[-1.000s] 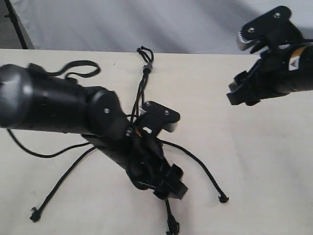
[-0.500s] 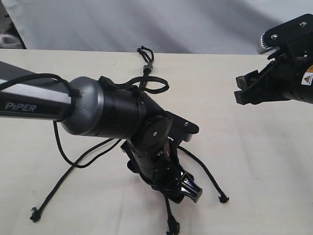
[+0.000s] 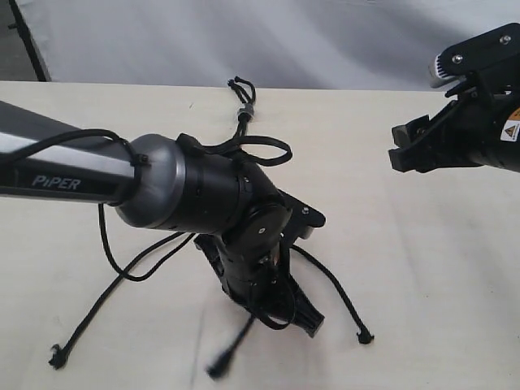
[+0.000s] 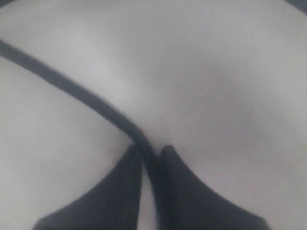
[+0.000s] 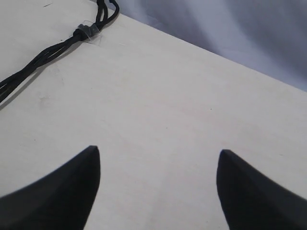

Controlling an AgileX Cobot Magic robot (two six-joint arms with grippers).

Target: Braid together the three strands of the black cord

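Observation:
The black cord lies on the table with its grey band (image 3: pixel 246 110) (image 5: pixel 86 32) and short loops at the far side. Of the three strands, the left one (image 3: pixel 97 305) ends in a knot at the near left. The right strand (image 3: pixel 337 284) ends in a knot at the near right. My left gripper (image 3: pixel 311 323) (image 4: pixel 149 152) is shut on the middle strand (image 3: pixel 234 348) (image 4: pixel 72 84), whose free end swings blurred near the front edge. My right gripper (image 3: pixel 404 156) (image 5: pixel 158 153) hovers open over bare table at the right, holding nothing.
The left arm's grey and black body (image 3: pixel 187 195) covers the middle of the cord, and its thicker cable (image 3: pixel 122 264) loops over the table. A pale backdrop (image 3: pixel 268 36) hangs behind the table's far edge.
The left arm has turned and its gripper has carried the middle strand, whose free end has swung leftward from the front middle. The right gripper drew back to the right, then held still.

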